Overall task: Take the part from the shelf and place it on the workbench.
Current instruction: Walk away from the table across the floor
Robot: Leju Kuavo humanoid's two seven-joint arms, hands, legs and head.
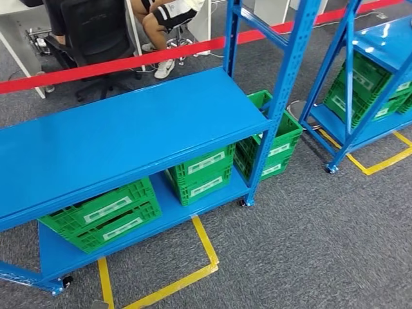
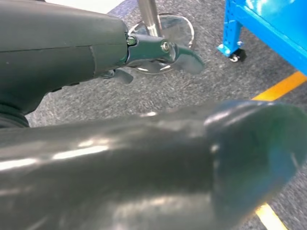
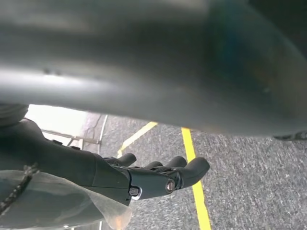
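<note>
One translucent bag (image 3: 54, 201) with a dark chain-like piece inside is seen in the right wrist view, lying against the underside of the right hand (image 3: 145, 177). Whether it holds the part cannot be told. The fingers of that hand are stretched out straight over the grey carpet, and it cannot be told whether the bag is held. The left hand (image 2: 155, 48) is released, its fingers extended with nothing between them, above the carpet near a caster of the blue shelf (image 1: 121, 135). From the head view the bare upper deck of the shelf is seen running from the near left to the middle. On its lower deck two green crates (image 1: 104, 215) (image 1: 204, 172) are stacked low, and a third green crate (image 1: 272, 138) is set at the shelf's right end. Yellow floor tape (image 1: 206, 248) is laid on the carpet beside the near post. At the far right a second blue shelf (image 1: 383, 45) is loaded with more crates (image 1: 364, 84). Beyond a red barrier tape (image 1: 121, 62), seated people (image 1: 165, 16) are seen.
</note>
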